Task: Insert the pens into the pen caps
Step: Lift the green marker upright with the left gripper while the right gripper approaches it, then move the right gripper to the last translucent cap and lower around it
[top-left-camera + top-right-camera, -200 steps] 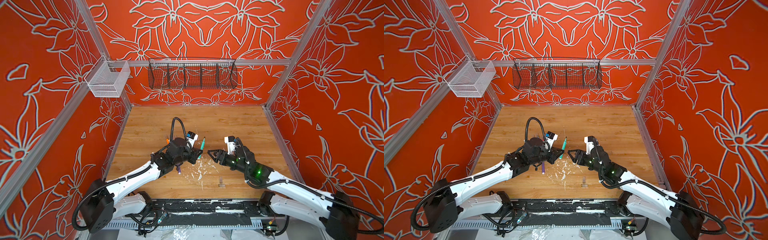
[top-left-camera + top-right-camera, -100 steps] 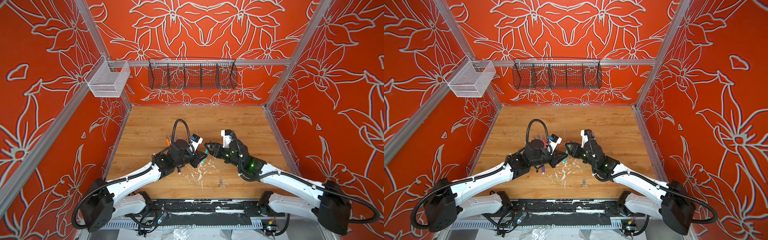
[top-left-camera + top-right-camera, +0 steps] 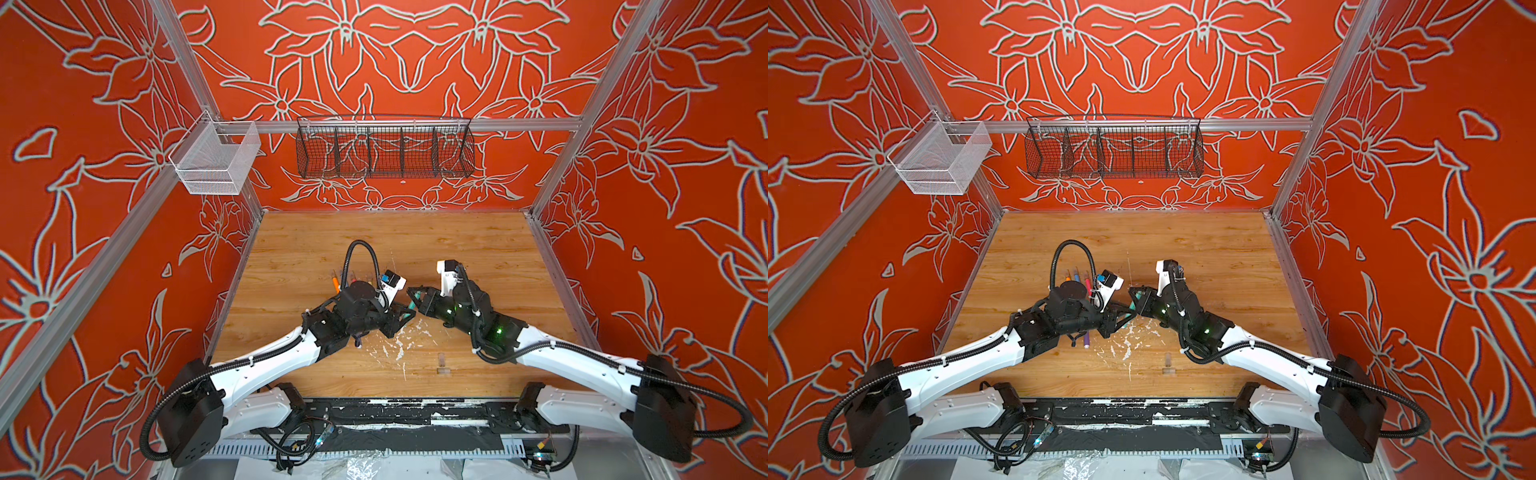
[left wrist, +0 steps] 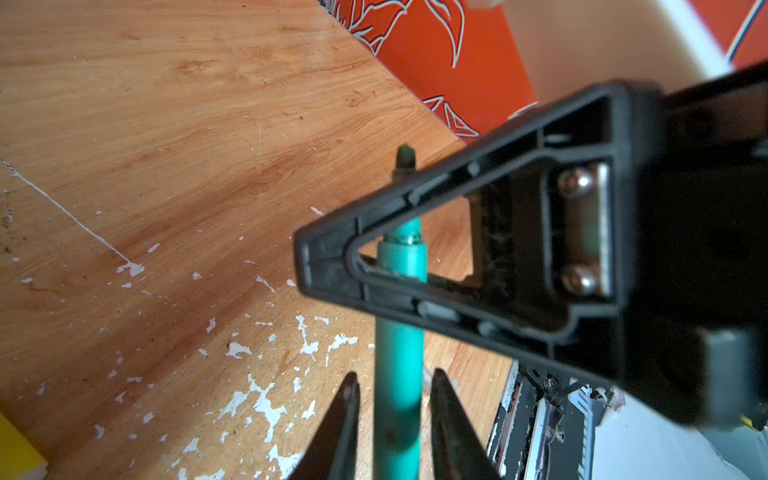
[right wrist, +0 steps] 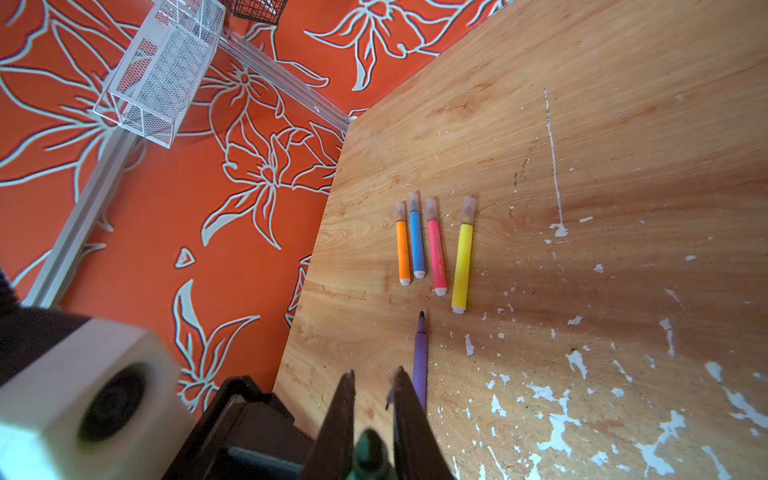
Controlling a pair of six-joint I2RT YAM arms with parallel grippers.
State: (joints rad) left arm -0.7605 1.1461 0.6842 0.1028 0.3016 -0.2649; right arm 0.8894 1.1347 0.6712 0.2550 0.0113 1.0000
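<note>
Three orange walls (image 3: 395, 62) printed with pale flower outlines close in a wooden tabletop (image 3: 374, 241), framed by aluminium rails (image 3: 519, 124). White mesh basket (image 3: 216, 162) hangs on the left wall and a black wire basket (image 3: 384, 151) on the back rail. Board worn: white flecks (image 3: 401, 345) scattered near the front centre, and one long pale scratch further back. Both arms reach in from the near edge, forearms low and angled inward, wrists meeting over the middle of the board. Left arm (image 3: 270, 361) comes from the left, right arm (image 3: 573, 365) from the right, grippers nose to nose. Right gripper (image 5: 374, 374) is clamped on the green pen (image 4: 400, 349), its triangular finger crossing the barrel close to the bare dark tip. Left gripper (image 4: 394, 376) straddles the same barrel lower down, jaws slightly apart with a sliver of gap on each side, not gripping. Behind the left wrist lie four capped pens in a row, side by side: orange pen (image 5: 402, 253), blue pen (image 5: 417, 241), pink pen (image 5: 436, 257), yellow pen (image 5: 462, 266), each with a clear cap on its far end. Purple pen (image 5: 420, 361) lies uncapped just in front of that row, tip toward it, partly under the left arm in both top views. Loose clear cap (image 3: 443, 370) lies near the front edge, right of the flecks, well apart from the pens; blurred, so detail unclear.
</note>
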